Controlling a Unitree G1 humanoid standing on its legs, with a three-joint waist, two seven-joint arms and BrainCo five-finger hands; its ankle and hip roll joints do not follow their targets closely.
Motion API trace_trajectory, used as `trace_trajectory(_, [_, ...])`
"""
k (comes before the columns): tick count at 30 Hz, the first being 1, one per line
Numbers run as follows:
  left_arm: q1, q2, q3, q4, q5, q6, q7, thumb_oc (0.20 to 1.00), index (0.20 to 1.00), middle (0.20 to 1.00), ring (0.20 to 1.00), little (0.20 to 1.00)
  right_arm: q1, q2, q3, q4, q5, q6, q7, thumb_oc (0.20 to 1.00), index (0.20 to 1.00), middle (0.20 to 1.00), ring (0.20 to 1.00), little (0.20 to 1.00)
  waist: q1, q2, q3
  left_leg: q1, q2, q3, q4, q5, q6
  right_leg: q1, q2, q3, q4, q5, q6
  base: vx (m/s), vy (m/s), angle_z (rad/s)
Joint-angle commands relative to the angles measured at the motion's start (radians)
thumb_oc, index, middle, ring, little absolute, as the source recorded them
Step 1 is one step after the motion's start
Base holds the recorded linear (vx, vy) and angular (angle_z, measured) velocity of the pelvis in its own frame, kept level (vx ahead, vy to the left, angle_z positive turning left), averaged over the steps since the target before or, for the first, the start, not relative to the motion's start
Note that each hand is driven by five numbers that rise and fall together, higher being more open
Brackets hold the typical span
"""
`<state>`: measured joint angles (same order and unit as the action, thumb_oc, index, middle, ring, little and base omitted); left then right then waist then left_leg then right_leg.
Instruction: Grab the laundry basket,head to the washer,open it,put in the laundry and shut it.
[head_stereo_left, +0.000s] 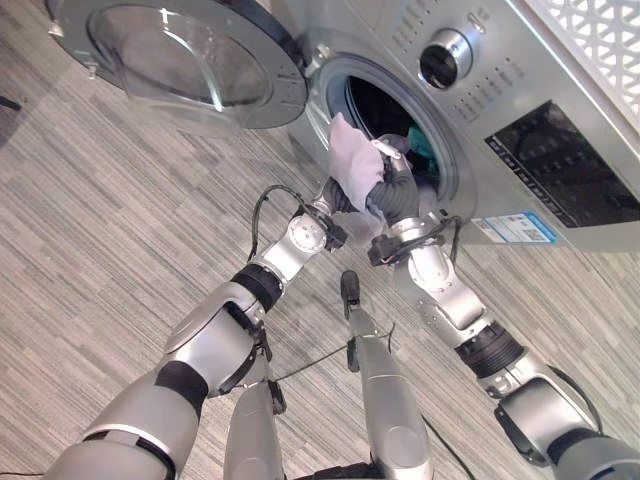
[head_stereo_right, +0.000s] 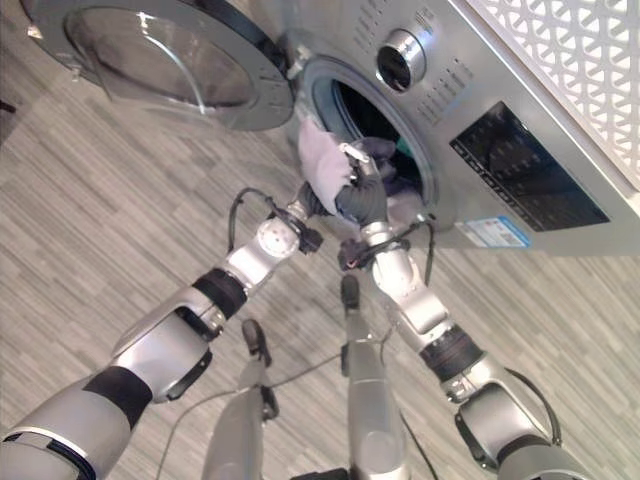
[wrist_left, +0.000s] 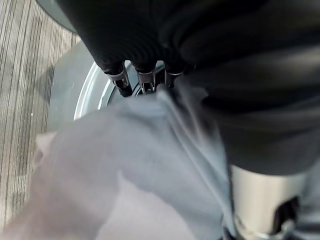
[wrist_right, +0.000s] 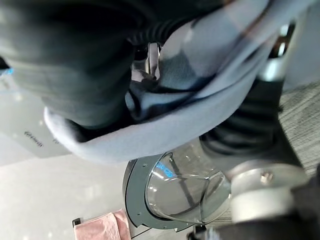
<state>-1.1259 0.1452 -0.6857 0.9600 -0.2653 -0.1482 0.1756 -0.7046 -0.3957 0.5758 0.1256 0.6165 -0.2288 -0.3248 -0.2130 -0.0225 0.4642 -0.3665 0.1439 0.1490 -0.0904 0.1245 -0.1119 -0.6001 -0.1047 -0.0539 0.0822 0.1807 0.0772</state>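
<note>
Both my hands meet at the round mouth of the silver front-loading washer (head_stereo_left: 470, 110), its glass door (head_stereo_left: 185, 55) swung open to the left. My right hand (head_stereo_left: 395, 190) curls its fingers (wrist_left: 122, 82) around a pale grey-lilac cloth (head_stereo_left: 355, 160). Teal laundry (head_stereo_left: 420, 148) lies inside the drum. A blue-and-white sticker (head_stereo_left: 520, 228) is too small to read.

No text is reading clearly anywhere. Washer (head_stereo_left: 520, 120) front is carrying a white-and-blue sticker (head_stereo_left: 515, 229) just below its dark display panel (head_stereo_left: 560, 165), print too small to read; panel markings by the knob (head_stereo_left: 445, 58) are illegible too.
</note>
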Motion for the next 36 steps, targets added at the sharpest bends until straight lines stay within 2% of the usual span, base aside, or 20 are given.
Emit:
trace_trajectory(1, [-0.072,-0.12,-0.011,0.03,-0.013,-0.051,0.006,1.0,1.0,1.0,1.0,1.0,-0.115,0.2,0.104,-0.098,0.038,-0.112,0.111,0.2,0.2,0.2,0.2,0.2,-0.012,-0.07,-0.048,0.059,0.095,-0.045,0.036,-0.103,-0.054,-0.083,-0.031,0.064,0.023,-0.033,0.113,0.03,0.005,-0.3])
trace_trajectory(5, [-0.058,-0.091,0.025,-0.015,-0.045,-0.072,0.064,1.0,1.0,1.0,1.0,1.0,-0.134,0.232,0.119,-0.066,0.122,-0.128,0.115,0.2,0.2,0.2,0.2,0.2,-0.014,-0.084,-0.047,0.069,0.105,-0.013,0.019,-0.101,-0.059,-0.108,-0.013,0.073,0.021,-0.027,0.117,0.03,0.004,-0.28])
trace_trajectory(8, [-0.032,-0.095,0.023,-0.06,0.0,-0.091,0.124,1.0,1.0,1.0,1.0,1.0,-0.134,0.246,0.15,-0.049,0.217,-0.146,0.146,0.2,0.2,0.2,0.2,0.2,-0.006,-0.078,-0.04,0.074,0.106,-0.015,0.014,-0.098,-0.063,-0.102,-0.016,0.066,0.021,-0.031,0.112,0.01,-0.016,-0.1])
trace_trajectory(12, [-0.002,-0.105,0.024,-0.097,0.039,-0.104,0.18,1.0,1.0,1.0,1.0,1.0,-0.126,0.242,0.194,-0.06,0.241,-0.147,0.16,0.2,0.2,0.2,0.2,0.2,-0.001,-0.072,-0.033,0.07,0.105,-0.026,0.014,-0.093,-0.067,-0.095,-0.022,0.055,0.02,-0.035,0.106,0.0,-0.014,0.0])
trace_trajectory(13, [0.013,-0.109,0.02,-0.108,0.058,-0.106,0.206,0.539,0.539,0.539,0.539,0.539,-0.114,0.24,0.212,-0.061,0.268,-0.145,0.171,0.2,0.2,0.2,0.2,0.2,0.004,-0.067,-0.031,0.067,0.103,-0.034,0.009,-0.088,-0.069,-0.089,-0.026,0.046,0.018,-0.035,0.102,-0.01,-0.055,0.06])
trace_trajectory(14, [0.006,-0.112,0.02,-0.103,0.065,-0.108,0.221,0.2,0.2,0.2,0.2,0.2,-0.111,0.24,0.222,-0.052,0.279,-0.147,0.174,0.2,0.2,0.2,0.2,0.2,0.005,-0.066,-0.029,0.065,0.102,-0.038,0.007,-0.085,-0.071,-0.087,-0.029,0.04,0.017,-0.035,0.101,-0.01,-0.054,0.1])
trace_trajectory(19, [0.035,-0.108,0.069,-0.107,0.043,-0.127,0.323,0.2,0.2,0.2,0.2,0.2,-0.093,0.235,0.253,-0.051,0.273,-0.148,0.153,0.2,0.2,0.2,0.2,0.2,0.017,-0.059,-0.019,0.054,0.1,-0.056,0.003,-0.08,-0.078,-0.075,-0.036,0.019,0.015,-0.037,0.095,-0.01,-0.027,0.13])
trace_trajectory(22, [0.043,-0.104,0.089,-0.098,0.035,-0.132,0.347,0.2,0.2,0.2,0.2,0.2,-0.093,0.231,0.26,-0.04,0.279,-0.146,0.15,0.2,0.2,0.2,0.2,0.2,0.02,-0.058,-0.016,0.052,0.099,-0.059,0.003,-0.078,-0.08,-0.073,-0.036,0.015,0.014,-0.037,0.094,-0.01,-0.014,0.12])
trace_trajectory(23, [0.056,-0.097,0.106,-0.099,0.025,-0.138,0.366,0.2,0.2,0.2,0.2,0.2,-0.09,0.215,0.267,-0.045,0.272,-0.143,0.148,0.944,0.944,0.944,0.944,0.944,0.021,-0.057,-0.013,0.051,0.098,-0.06,0.003,-0.078,-0.083,-0.069,-0.037,0.011,0.012,-0.037,0.094,-0.01,-0.018,0.13])
trace_trajectory(24, [0.056,-0.096,0.112,-0.094,0.024,-0.141,0.378,0.2,0.2,0.2,0.2,0.2,-0.089,0.207,0.269,-0.045,0.264,-0.142,0.143,1.0,1.0,1.0,1.0,1.0,0.022,-0.057,-0.011,0.051,0.098,-0.061,0.003,-0.078,-0.084,-0.068,-0.037,0.01,0.013,-0.037,0.094,-0.01,-0.03,0.09])
trace_trajectory(32, [0.064,-0.05,0.166,-0.118,0.002,-0.184,0.412,0.2,0.2,0.2,0.2,0.2,-0.051,0.146,0.252,-0.026,0.222,-0.146,0.169,1.0,1.0,1.0,1.0,1.0,0.019,-0.047,-0.011,0.019,0.096,-0.081,0.003,-0.07,-0.088,-0.086,-0.036,0.0,0.021,-0.036,0.098,0.0,0.0,0.0])
trace_trajectory(34, [0.078,-0.047,0.195,-0.132,-0.021,-0.216,0.394,0.2,0.2,0.2,0.2,0.2,-0.001,0.114,0.205,-0.026,0.238,-0.166,0.244,1.0,1.0,1.0,1.0,1.0,0.015,-0.035,-0.013,0.003,0.095,-0.086,0.003,-0.068,-0.09,-0.091,-0.042,-0.007,0.026,-0.04,0.098,0.0,-0.004,0.02])
trace_trajectory(36, [0.087,-0.055,0.215,-0.135,-0.029,-0.234,0.382,0.2,0.2,0.2,0.2,0.2,0.061,0.116,0.155,-0.024,0.346,-0.188,0.35,1.0,1.0,1.0,1.0,1.0,0.01,-0.028,-0.017,-0.008,0.094,-0.091,0.003,-0.068,-0.091,-0.097,-0.044,-0.011,0.033,-0.043,0.098,0.01,-0.007,0.16])
